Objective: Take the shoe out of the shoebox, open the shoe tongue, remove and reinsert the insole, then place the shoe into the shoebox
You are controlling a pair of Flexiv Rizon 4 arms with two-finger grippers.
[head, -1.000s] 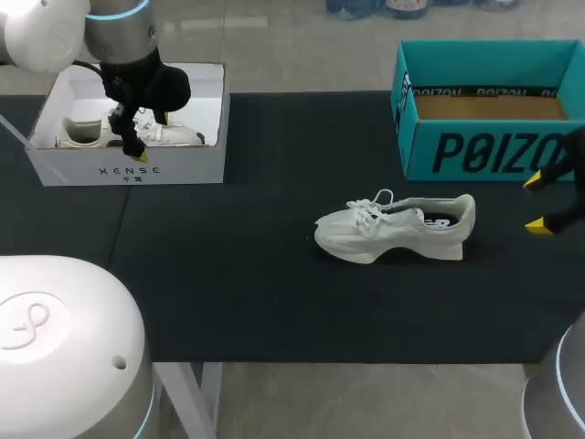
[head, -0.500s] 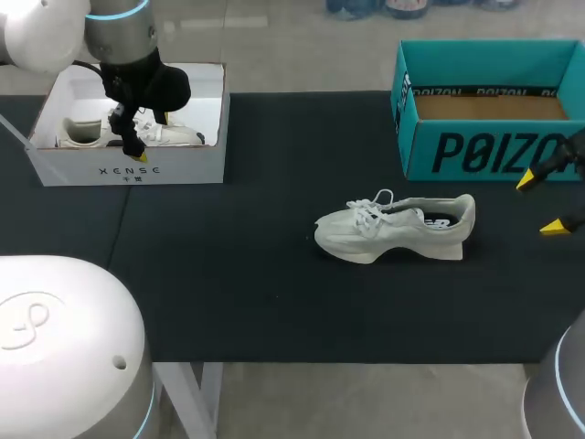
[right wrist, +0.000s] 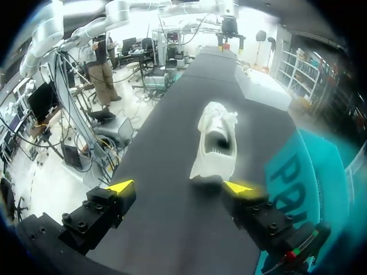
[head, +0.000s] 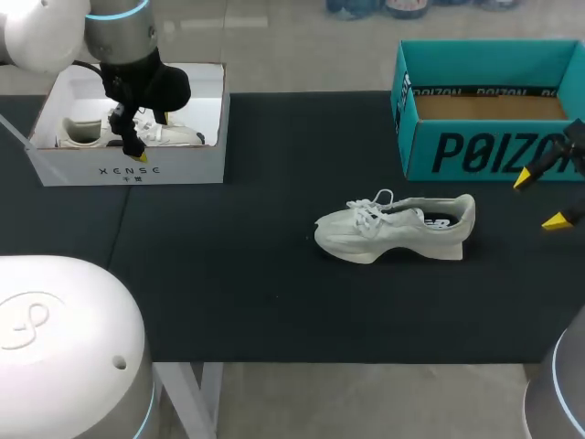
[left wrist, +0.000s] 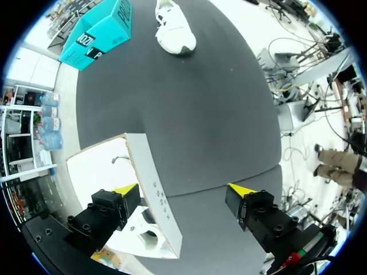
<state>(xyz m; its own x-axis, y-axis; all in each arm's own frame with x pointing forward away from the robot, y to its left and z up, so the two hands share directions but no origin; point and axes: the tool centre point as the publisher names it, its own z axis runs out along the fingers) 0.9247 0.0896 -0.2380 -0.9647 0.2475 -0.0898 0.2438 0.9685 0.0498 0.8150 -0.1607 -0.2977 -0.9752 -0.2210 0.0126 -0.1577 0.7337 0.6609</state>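
Observation:
A white lace-up shoe (head: 393,227) lies on its sole in the middle of the black table, toe to the left. Behind it to the right stands the open teal shoebox (head: 489,110). My right gripper (head: 544,198) hangs open at the table's right edge, just right of the shoe's heel. In the right wrist view the shoe (right wrist: 217,146) lies ahead of the open gripper (right wrist: 178,187), heel towards it, with the teal shoebox (right wrist: 309,189) beside it. My left gripper (head: 137,139) hangs open over the white box at the far left. From the left wrist, the shoe (left wrist: 175,28) is far ahead.
An open white box (head: 128,165) at the back left holds a second pale shoe (head: 87,133). In the left wrist view its front wall (left wrist: 152,195) runs between the fingers of the left gripper (left wrist: 183,190). The black table top (head: 247,274) is bare around the shoe.
My right gripper has shifted slightly to the right and towards the back of the table. The left arm and the shoe have not moved.

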